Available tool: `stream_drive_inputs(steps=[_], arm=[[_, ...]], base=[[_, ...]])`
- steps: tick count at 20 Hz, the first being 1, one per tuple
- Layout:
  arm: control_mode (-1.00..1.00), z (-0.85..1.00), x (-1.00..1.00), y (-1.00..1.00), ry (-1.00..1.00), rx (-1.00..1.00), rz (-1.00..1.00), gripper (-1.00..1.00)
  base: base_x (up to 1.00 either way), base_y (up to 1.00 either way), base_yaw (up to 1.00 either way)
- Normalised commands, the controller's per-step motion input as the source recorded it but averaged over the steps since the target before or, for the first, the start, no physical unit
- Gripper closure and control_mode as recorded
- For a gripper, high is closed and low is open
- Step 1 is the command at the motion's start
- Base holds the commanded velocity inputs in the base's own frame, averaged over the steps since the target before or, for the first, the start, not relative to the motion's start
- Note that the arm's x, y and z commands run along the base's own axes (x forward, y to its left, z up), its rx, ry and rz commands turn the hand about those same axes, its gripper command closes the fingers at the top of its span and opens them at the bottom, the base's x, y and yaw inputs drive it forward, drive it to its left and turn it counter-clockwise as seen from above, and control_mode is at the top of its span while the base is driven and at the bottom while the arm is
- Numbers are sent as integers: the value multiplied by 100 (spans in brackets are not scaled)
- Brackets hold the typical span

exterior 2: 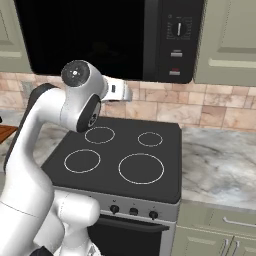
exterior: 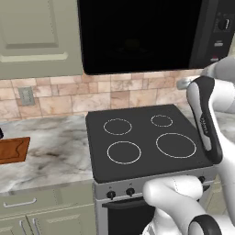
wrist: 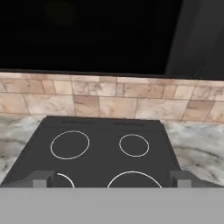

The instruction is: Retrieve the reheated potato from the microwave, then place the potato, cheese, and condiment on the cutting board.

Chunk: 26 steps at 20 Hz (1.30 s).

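We see the microwave (exterior: 137, 34) mounted above the stove (exterior: 147, 137), ahead of and above the jaws, its wide dark door (wrist: 87, 35) shut; its control panel (exterior 2: 177, 37) with knob and red button sits on the far right side. The interior is too dark for us to make out the potato. The gripper (wrist: 112, 180) has its jaws spread wide, holding nothing; the two fingertips (wrist: 41, 180) sit at the lower edge of the hand view, hovering over the front burners and pointing at the tiled backsplash (wrist: 109, 98) under the microwave. The cutting board (exterior: 13, 149) lies flat on the marble worktop (exterior: 50, 151), well off to the left of the jaws, partly cut by the frame edge. A dark thing at the frame edge just above the board is too clipped for us to tell. The arm (exterior 2: 55, 130) rises over the stove's front-left.
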Motion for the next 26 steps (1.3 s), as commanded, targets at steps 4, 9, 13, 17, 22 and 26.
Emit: stream_drive_inputs(steps=[4, 9, 13, 17, 22, 26], arm=[[-100, 44, 0, -34, -1, -12, 0, -100], [-100, 33, -3, -39, -3, -11, -2, -100], [-100, 37, 0, -36, -1, -2, -4, -100], [-100, 46, 4, -26, 0, 0, 0, -100], [-100, 46, 9, -20, 0, 0, -2, -100], [-100, 40, 14, -15, 0, 0, -3, -100]], base=[[0, 0, 0], [0, 0, 0], [0, 0, 0], [0, 0, 0], [0, 0, 0], [0, 0, 0]])
